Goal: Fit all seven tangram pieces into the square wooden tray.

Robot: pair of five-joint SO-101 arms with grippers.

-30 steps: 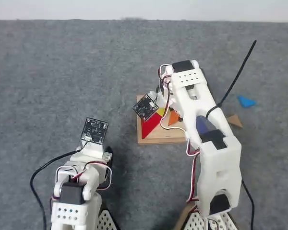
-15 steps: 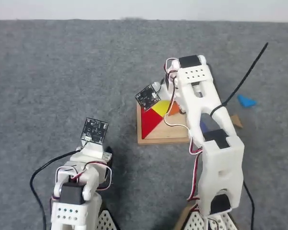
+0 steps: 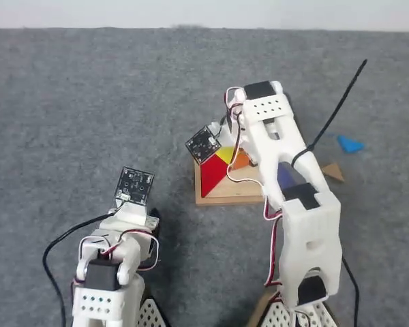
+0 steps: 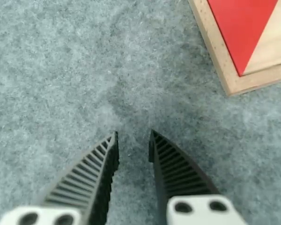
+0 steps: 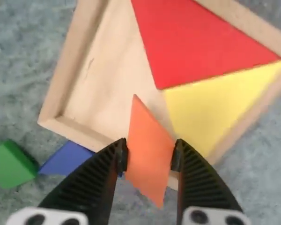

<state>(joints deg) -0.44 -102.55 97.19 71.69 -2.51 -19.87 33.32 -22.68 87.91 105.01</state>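
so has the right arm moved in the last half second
Yes. Against the tray, the right arm has swung slightly left in the high view, away from the blue triangle, orange piece in its claw.

The table (image 3: 68, 82) is covered edge to edge with a grey, felt-like fabric (image 4: 61, 70) of fine, fuzzy texture. A pale, plain strip of wall (image 3: 191, 12) runs beyond the table's far edge. Lighting is even and diffuse, and shadows on the fabric are soft.
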